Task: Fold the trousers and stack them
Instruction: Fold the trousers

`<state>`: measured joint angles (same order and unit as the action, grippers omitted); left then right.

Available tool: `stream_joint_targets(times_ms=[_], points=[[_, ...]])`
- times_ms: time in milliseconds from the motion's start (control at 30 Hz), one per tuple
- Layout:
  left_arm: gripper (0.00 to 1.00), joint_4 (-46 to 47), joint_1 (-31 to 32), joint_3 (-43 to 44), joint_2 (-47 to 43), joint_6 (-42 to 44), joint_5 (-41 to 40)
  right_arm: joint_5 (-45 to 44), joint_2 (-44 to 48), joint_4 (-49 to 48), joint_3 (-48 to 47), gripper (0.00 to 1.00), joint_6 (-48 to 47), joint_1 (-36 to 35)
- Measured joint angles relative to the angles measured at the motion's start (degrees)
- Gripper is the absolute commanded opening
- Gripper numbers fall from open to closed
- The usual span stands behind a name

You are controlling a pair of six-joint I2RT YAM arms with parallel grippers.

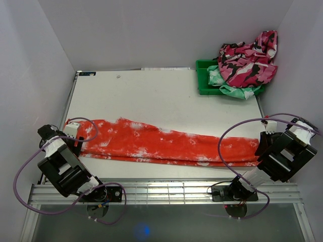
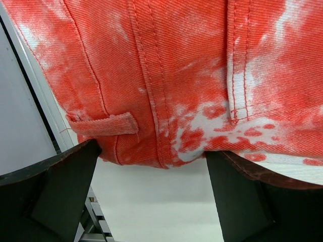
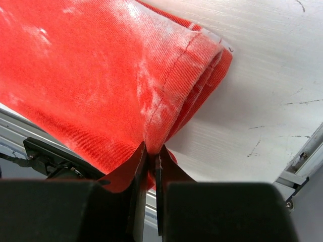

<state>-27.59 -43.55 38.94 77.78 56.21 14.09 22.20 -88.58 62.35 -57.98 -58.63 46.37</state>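
The red-orange, white-speckled trousers (image 1: 161, 143) lie flat and folded lengthwise along the near part of the white table (image 1: 151, 101), waistband to the left, leg ends to the right. My left gripper (image 1: 75, 141) stands wide open at the waistband. In the left wrist view the waistband edge with its belt loop (image 2: 103, 124) sits just ahead of the gap between the dark fingers (image 2: 55, 186), and nothing is held. My right gripper (image 1: 261, 147) is shut on the trousers' (image 3: 91, 75) hem end, the cloth pinched between its fingertips (image 3: 137, 166).
A green bin (image 1: 203, 80) at the back right holds a pink, black and white camouflage garment (image 1: 248, 63) and a mint-green garment (image 1: 237, 92). A ribbed metal rail (image 1: 166, 191) runs along the near table edge. Walls stand close on both sides.
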Motion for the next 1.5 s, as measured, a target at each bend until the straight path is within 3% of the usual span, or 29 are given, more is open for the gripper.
stream_joint_targets(times_ms=[333, 467, 567, 700, 800, 933, 967, 1033, 1267, 1500], points=[[0.98, 0.24, -0.07, -0.26, -0.22, -0.20, -0.02, -2.71, -0.39, 2.14, -1.22, 0.08, -0.31, -0.04], [0.98, 0.17, -0.11, -0.26, -0.22, -0.15, 0.11, -4.70, -0.79, -0.66, 1.27, 0.42, -0.66, -0.04], [0.98, -0.44, -0.26, -0.15, -0.31, 0.68, 1.16, -7.67, -0.83, -4.22, 2.60, 0.55, -1.49, 0.07], [0.98, -8.04, -0.74, 0.50, -2.78, 6.54, 5.62, -7.50, -0.68, -5.16, 0.42, 0.56, -2.34, -0.35], [0.94, -20.31, -1.01, 2.99, -6.88, 13.31, 10.40, -5.18, 1.73, -4.24, -2.43, 0.56, -3.89, -2.60], [0.85, -36.11, -1.01, 10.10, -9.99, 20.63, 18.40, -0.13, 10.08, -0.44, -2.91, 0.49, -7.82, -10.47], [0.76, -38.80, -0.94, 11.89, -10.01, 21.59, 20.44, 1.20, 12.57, 0.24, -2.25, 0.47, -8.68, -13.49], [0.69, -41.88, -0.28, 14.12, -9.97, 22.93, 24.24, 3.85, 17.49, 1.05, 0.17, 0.43, -9.57, -20.02], [0.57, -46.84, 8.94, 9.62, -10.36, 29.77, 28.79, 9.01, 23.30, 1.11, 8.72, 0.36, -7.98, -44.87], [0.51, -42.58, 19.39, 3.56, -6.64, 27.56, 28.33, 5.92, 19.87, -10.34, 16.48, 0.32, 1.27, -64.83]])
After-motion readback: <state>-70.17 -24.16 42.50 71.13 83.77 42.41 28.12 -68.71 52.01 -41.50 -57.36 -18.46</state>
